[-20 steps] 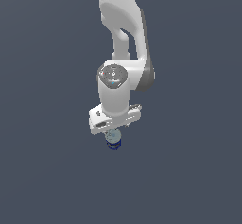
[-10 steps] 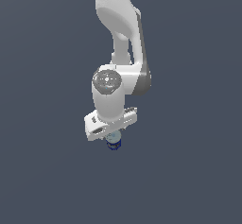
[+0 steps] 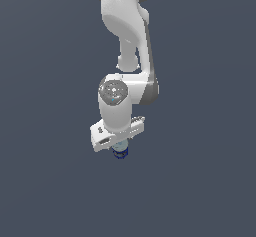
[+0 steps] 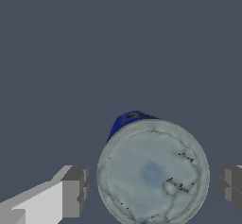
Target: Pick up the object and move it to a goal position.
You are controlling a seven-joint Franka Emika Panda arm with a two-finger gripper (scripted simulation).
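Note:
The can [image 4: 153,173] stands upright, its silver-grey round lid facing the wrist camera and a strip of blue label [image 4: 126,121] showing at its side. My gripper [image 4: 153,191] is open and straddles the can: one finger [image 4: 75,192] and the other finger [image 4: 230,189] sit either side of it, each with a gap to the can. In the exterior view the hand hides only the back part of the lid; the rest of the lid and the can's blue side show below my gripper [image 3: 119,149].
The white arm [image 3: 125,26] comes down from the top of the exterior view. A plain dark grey-blue surface [image 3: 200,181] lies all around; no other objects show.
The wrist and hand have come down a little over the can. The can has stayed in place.

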